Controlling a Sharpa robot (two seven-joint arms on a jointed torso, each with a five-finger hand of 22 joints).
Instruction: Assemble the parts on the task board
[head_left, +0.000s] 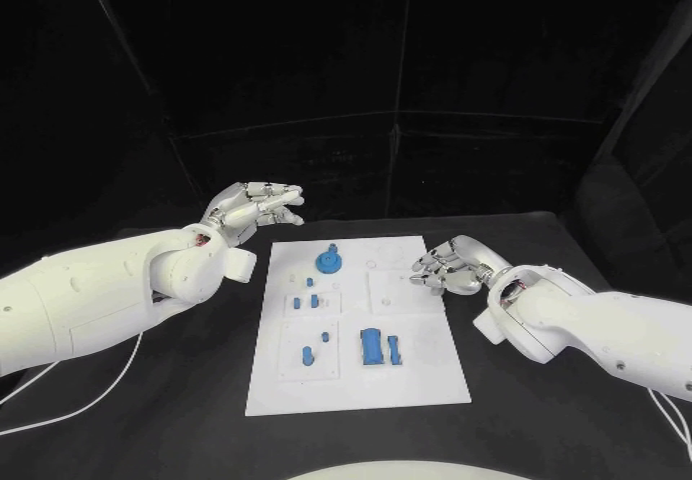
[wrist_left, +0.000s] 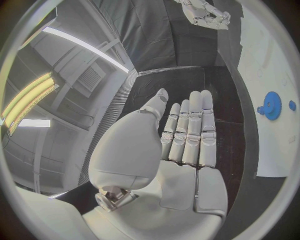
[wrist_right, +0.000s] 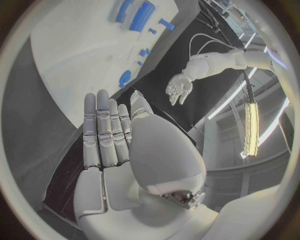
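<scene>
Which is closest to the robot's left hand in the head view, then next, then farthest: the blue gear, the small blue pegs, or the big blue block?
From the left hand:
1. Blue gear, board's far end.
2. Small blue pegs, middle left.
3. Big blue block, nearer the robot.

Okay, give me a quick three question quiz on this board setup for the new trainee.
1. True or false: the left robot hand holds a blue part.
2. Which robot hand is beside the board's edge? A) left B) right
3. Fill in: the round blue gear sits near the board's ___ end, far or near.

Key: 1 false, its fingers are straight with nothing in them. 2 B. 3 far.
</scene>
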